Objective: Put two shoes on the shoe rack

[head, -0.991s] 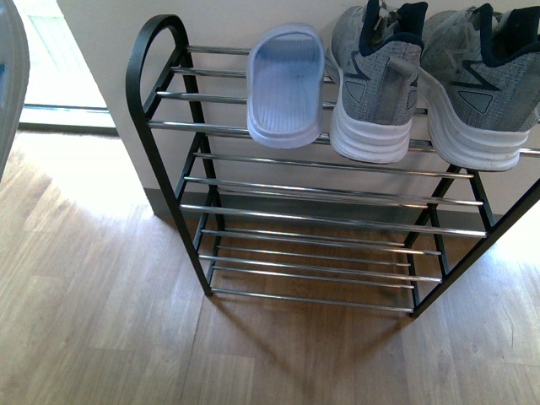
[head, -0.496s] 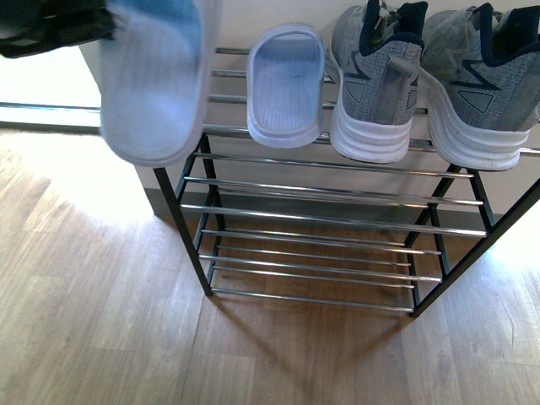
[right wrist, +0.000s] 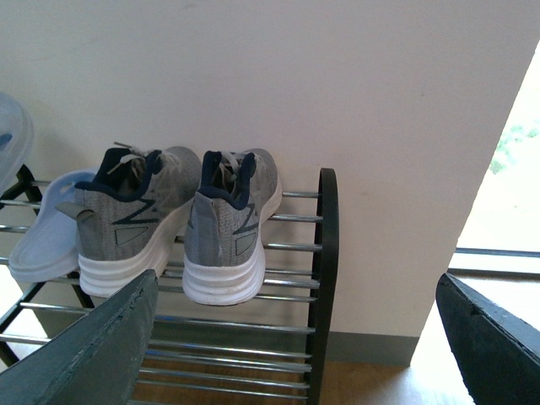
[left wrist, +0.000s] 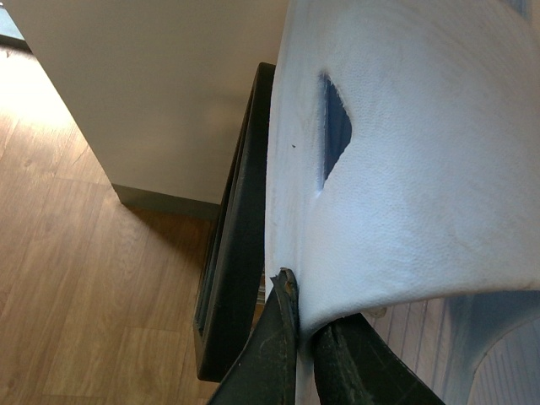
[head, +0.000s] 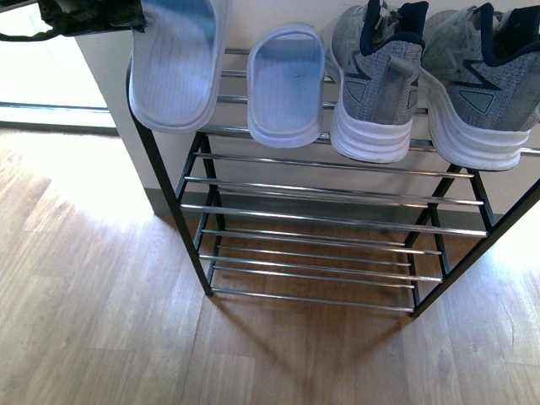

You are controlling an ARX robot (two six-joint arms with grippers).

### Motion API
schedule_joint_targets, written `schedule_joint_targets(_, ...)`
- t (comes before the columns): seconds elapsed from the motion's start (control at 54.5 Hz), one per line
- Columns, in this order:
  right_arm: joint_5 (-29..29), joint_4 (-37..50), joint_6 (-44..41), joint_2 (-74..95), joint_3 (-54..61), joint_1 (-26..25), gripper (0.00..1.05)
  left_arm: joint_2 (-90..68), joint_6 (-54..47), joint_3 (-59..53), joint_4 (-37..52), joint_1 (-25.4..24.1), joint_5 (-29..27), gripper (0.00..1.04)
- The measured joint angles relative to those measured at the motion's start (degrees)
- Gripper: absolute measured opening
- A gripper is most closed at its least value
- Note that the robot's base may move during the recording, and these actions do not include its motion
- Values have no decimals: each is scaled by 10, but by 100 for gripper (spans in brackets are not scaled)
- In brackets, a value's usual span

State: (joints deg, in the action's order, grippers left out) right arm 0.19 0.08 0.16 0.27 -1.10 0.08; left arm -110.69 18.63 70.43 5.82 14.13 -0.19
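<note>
Jaws of the left gripper [left wrist: 297, 337] are pinched tight on the edge of a pale blue slide sandal [head: 175, 63], dark fingers [left wrist: 266, 354] either side of the rubber in the left wrist view. That sandal hangs at the top left end of the shoe rack [head: 321, 221], heel pointing down toward the viewer in the front view, covering the rack's black side frame there. Cannot tell if it touches the rods or sits just above them. Left wrist view shows the sandal's whitish strap with a dark slit opening, black rack frame [left wrist: 236, 228] just beside it, wood floor [left wrist: 76, 278] below.

Second slide sandal [head: 285, 84] lies on the top tier, just right of the held one, footbed up over the chrome rods, heel end overhanging the front rod. Next to it two grey knit sneakers, the left sneaker [head: 378, 80] and the right sneaker [head: 477, 84], both on the top tier, heels toward the camera, white soles poking over the front rod, dark collars up. Sneakers touch or nearly touch each other.

Right gripper [right wrist: 304, 346] holds nothing, jaws spread wide, one finger at each lower corner of the right wrist view, well back from the rack. Same view shows both sneakers side by side by the rack's right frame, against a white wall [right wrist: 337, 76].

Lower tiers carry only bare rods.
</note>
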Motion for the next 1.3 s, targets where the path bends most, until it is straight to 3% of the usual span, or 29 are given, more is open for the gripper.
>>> schedule_joint_targets(0.569, 0, 0, 0, 0, 0, 0, 96, -106, -20, 103, -69, 2, 18, 2)
schedule_joint_targets(0.973, 0, 0, 0, 0, 0, 0, 96, -126, -23, 132, -99, 7, -1, 2)
schedule_joint_targets(1.156, 0, 0, 0, 0, 0, 0, 96, -121, -34, 127, -87, 16, 12, 42)
schedule_joint_targets(1.303, 0, 0, 0, 0, 0, 0, 96, -106, -39, 114, -79, 21, 17, 66)
